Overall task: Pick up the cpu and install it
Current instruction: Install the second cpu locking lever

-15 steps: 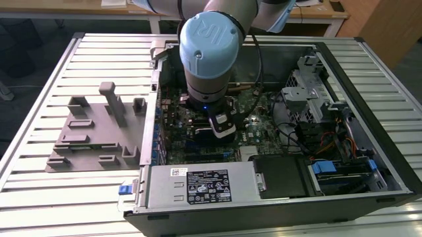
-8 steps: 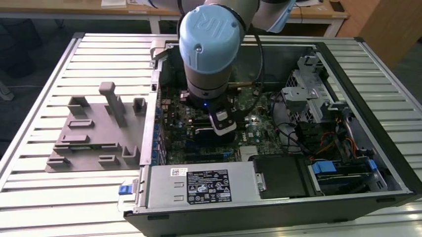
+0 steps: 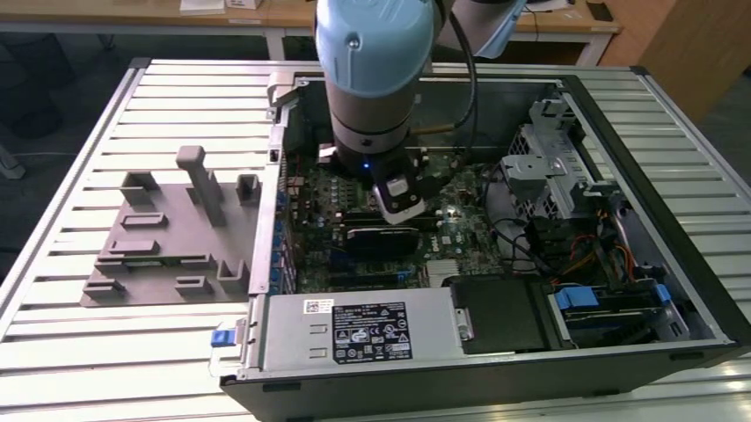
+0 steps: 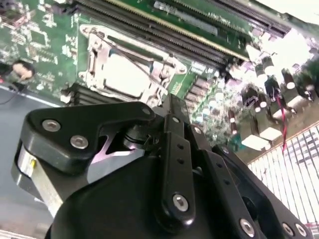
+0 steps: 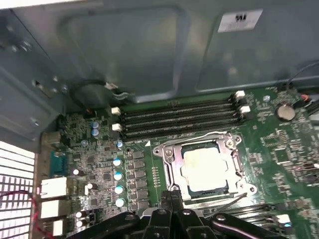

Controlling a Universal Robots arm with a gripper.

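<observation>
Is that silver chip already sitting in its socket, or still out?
In. The cpu lies flat inside the socket's metal frame on the motherboard.

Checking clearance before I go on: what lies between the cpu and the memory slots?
In the first wrist view, the cpu sits in its socket; between it and the memory slots lies the socket's metal frame, then bare green board.

Setting: robotics lab or electronics workshop. Evidence: slatted metal bench spanning the frame; open desktop computer case at centre right, its green motherboard exposed; grey plastic fixture blocks at centre left; industrial robot arm descending from top centre; wooden desks along the upper edge.
</observation>
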